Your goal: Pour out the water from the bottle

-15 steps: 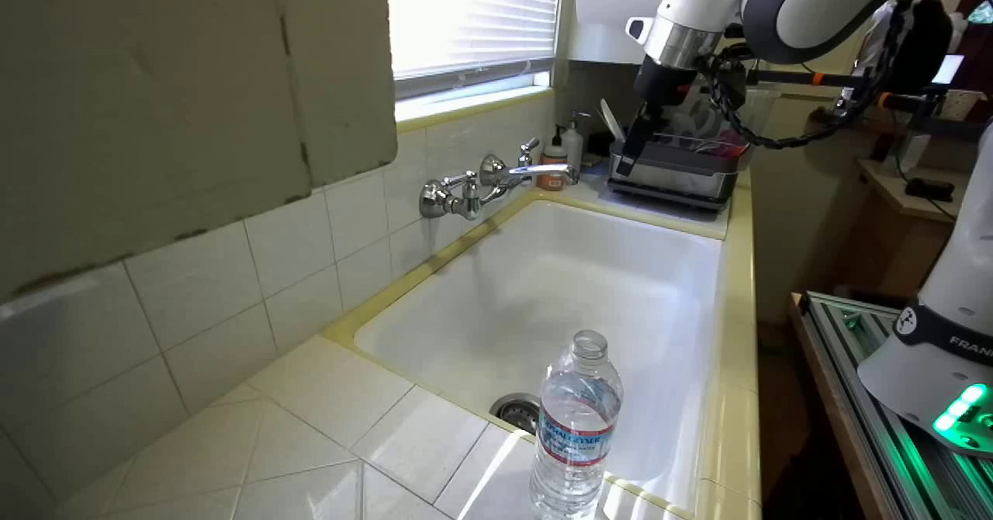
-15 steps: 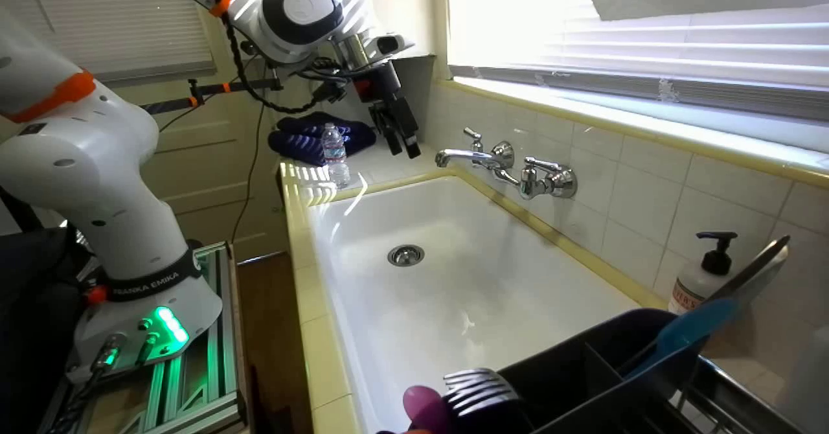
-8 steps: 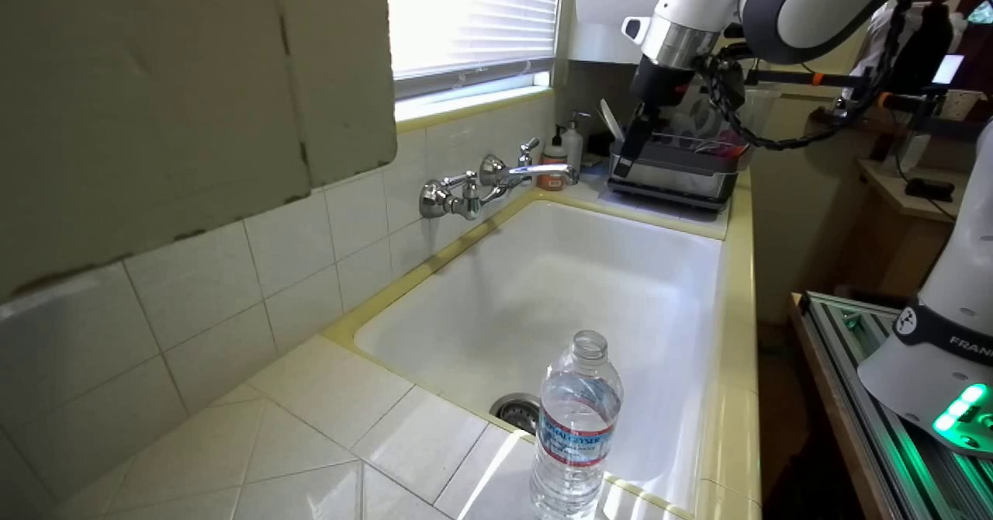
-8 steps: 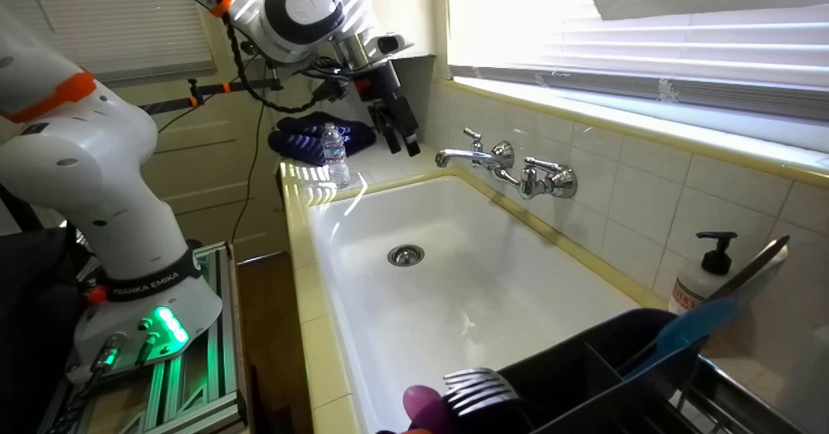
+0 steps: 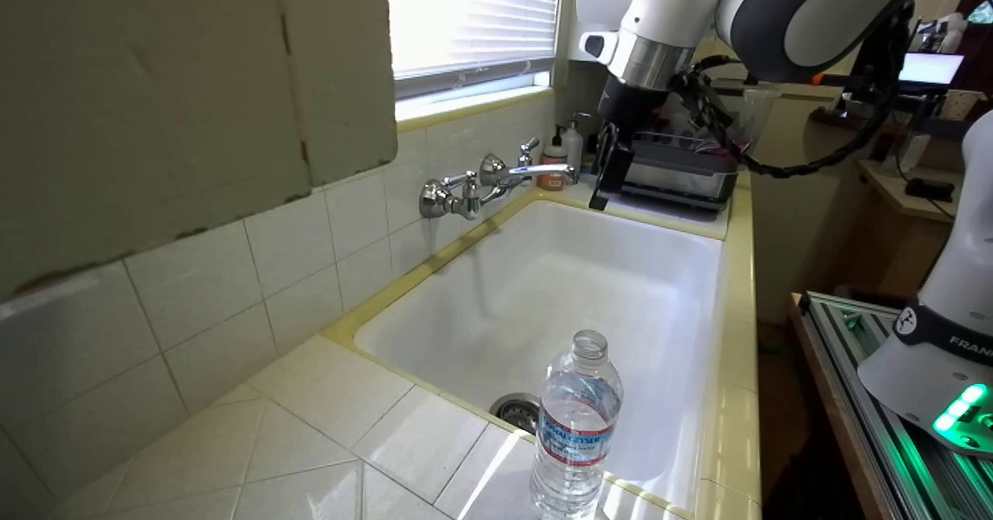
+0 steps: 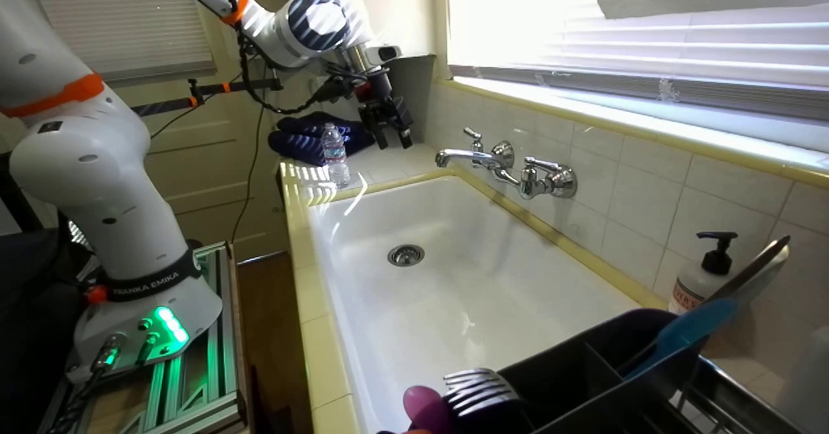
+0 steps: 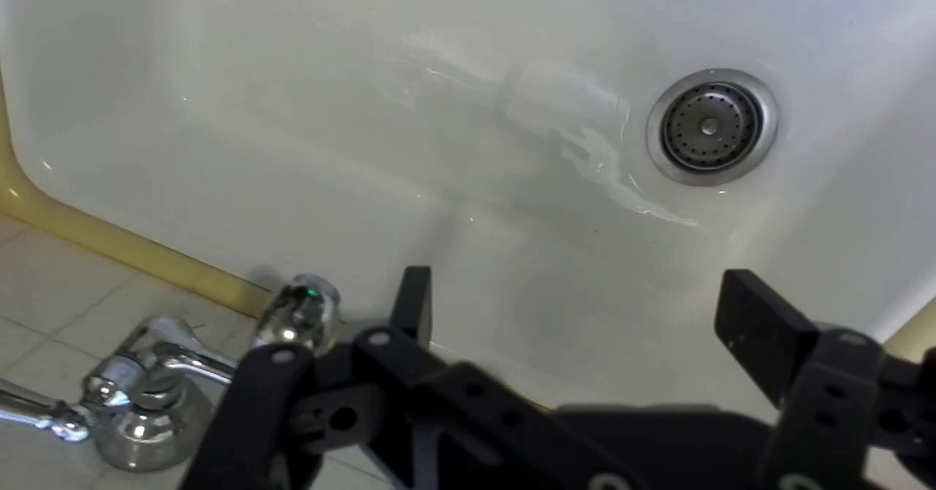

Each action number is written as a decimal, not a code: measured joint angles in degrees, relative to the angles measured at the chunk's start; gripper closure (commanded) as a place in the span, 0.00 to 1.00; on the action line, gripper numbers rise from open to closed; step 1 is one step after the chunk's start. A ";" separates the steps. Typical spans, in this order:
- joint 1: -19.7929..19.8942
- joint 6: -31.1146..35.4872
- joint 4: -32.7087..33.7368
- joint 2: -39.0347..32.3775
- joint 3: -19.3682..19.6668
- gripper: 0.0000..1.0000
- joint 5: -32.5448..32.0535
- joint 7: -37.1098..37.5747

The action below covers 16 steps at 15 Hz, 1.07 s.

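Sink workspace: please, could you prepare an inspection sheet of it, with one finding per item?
Surface: white tiled counter with yellow edging; bright light streaks lie across it.
Job's things: clear plastic bottle with blue-and-red label, upright beside the white sink; clear water seems visible inside.
Clutter: black divided utensil holder, silver metal fork.
Black fingers: wide apart, nothing between them.
Cables: black braided cable hangs looped from the white robot arm.
Surroundings: chrome faucet, window with white blinds, dark blue fabric.

Bottle (image 5: 576, 436): clear plastic, blue-labelled; upright, mouth open, on counter (image 5: 423, 436) just beside sink (image 5: 504, 310). Water (image 5: 580, 402): clear, inside; level hard to read.
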State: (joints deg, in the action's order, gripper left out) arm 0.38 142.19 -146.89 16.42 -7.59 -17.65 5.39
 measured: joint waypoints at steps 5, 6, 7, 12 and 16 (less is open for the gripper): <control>-2.79 0.00 2.64 -3.93 -0.61 0.00 0.38 -1.82; -2.78 0.00 2.78 -4.12 -0.59 0.00 0.39 -2.04; -2.77 0.00 2.84 -4.16 -0.56 0.00 0.40 -2.14; -3.08 0.22 2.92 -4.52 -0.56 0.00 0.45 -3.04; -5.41 4.48 2.98 -7.82 -0.62 0.00 2.20 -7.16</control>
State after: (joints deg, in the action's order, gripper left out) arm -5.03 146.67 -143.92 8.60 -8.22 -15.45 -1.77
